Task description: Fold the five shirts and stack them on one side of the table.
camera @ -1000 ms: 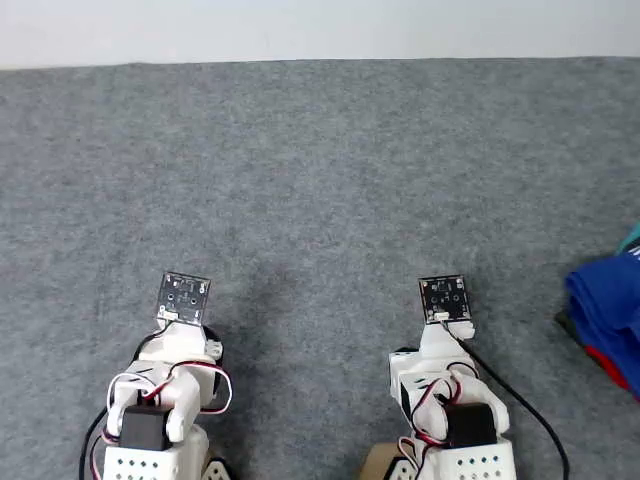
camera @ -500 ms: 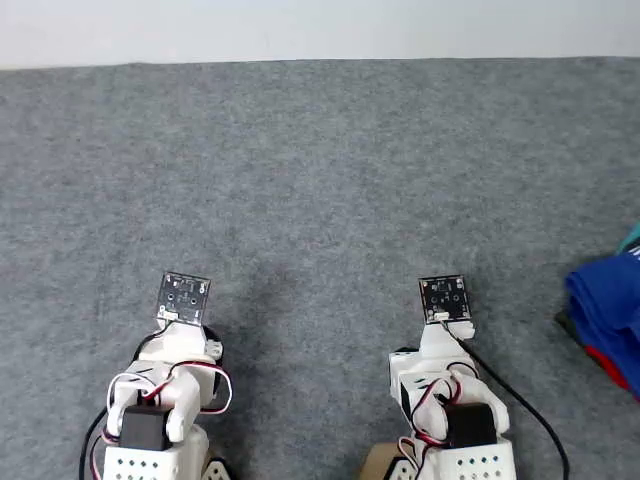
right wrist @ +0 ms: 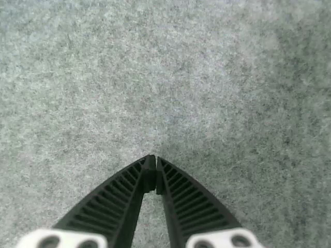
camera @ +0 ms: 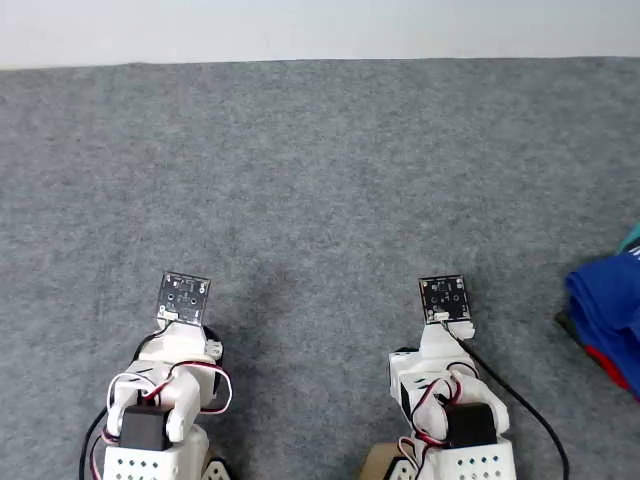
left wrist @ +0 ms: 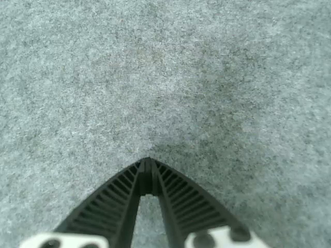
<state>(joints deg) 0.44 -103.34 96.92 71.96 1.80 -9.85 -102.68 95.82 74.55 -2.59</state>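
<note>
Okay, black ribbed left gripper (left wrist: 148, 164), right gripper (right wrist: 155, 161) both clamped closed, empty. Crumpled blue cloth shirts (camera: 606, 308) likely soft, floppy; pinch hem corner.

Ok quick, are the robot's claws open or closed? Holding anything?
Left gripper: closed, holding nothing.
Right gripper: closed, holding nothing.

Heap of shirts (camera: 608, 318), blue uppermost with red and teal edges, at the table's right edge

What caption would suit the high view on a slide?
Two arms rest side by side on a grey table; shirts piled at its edge.
</note>
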